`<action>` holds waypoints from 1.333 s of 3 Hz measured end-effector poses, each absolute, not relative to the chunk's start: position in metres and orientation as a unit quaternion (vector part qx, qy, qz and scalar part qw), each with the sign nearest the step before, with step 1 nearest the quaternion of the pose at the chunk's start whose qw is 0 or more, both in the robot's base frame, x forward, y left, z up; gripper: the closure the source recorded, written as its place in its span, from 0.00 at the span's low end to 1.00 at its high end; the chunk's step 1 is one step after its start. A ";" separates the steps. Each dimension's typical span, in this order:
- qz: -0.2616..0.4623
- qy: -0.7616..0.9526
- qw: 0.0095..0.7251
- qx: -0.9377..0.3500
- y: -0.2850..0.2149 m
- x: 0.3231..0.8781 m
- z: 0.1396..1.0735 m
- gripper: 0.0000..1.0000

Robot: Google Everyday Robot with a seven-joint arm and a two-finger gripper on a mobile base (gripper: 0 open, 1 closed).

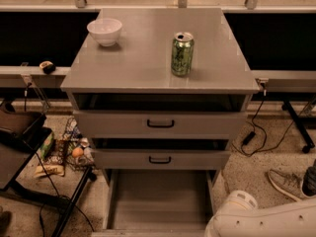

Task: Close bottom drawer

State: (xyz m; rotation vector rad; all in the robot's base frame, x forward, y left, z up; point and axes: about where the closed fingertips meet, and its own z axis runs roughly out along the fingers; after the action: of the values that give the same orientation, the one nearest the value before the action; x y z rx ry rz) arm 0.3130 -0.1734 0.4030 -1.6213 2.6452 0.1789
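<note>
End effector: out of frame, grip state untellable | bottom drawer (pixel 158 199): open, front cut off

1. Bottom drawer (pixel 158 199): smooth, matt grey metal tray.
2. Can (pixel 182 54): shiny green metal.
3. Bowl (pixel 104 31): glossy white.
4. Arm shell (pixel 269 221), near right: smooth white plastic; gripper out of view.

Three grey drawers (pixel 160 199), one white bowl (pixel 104 31), one green can (pixel 182 54), one shoe (pixel 284 181); the gripper is out of view.
</note>
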 end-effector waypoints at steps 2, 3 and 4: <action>0.079 0.847 0.003 -0.525 -0.164 0.309 0.355 0.73; 0.083 0.847 0.001 -0.525 -0.163 0.308 0.351 1.00; 0.120 0.845 -0.016 -0.522 -0.153 0.298 0.312 1.00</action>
State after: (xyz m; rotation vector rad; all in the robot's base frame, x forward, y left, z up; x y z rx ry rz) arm 0.2980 -0.1534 0.3122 -1.6555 2.6811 0.3799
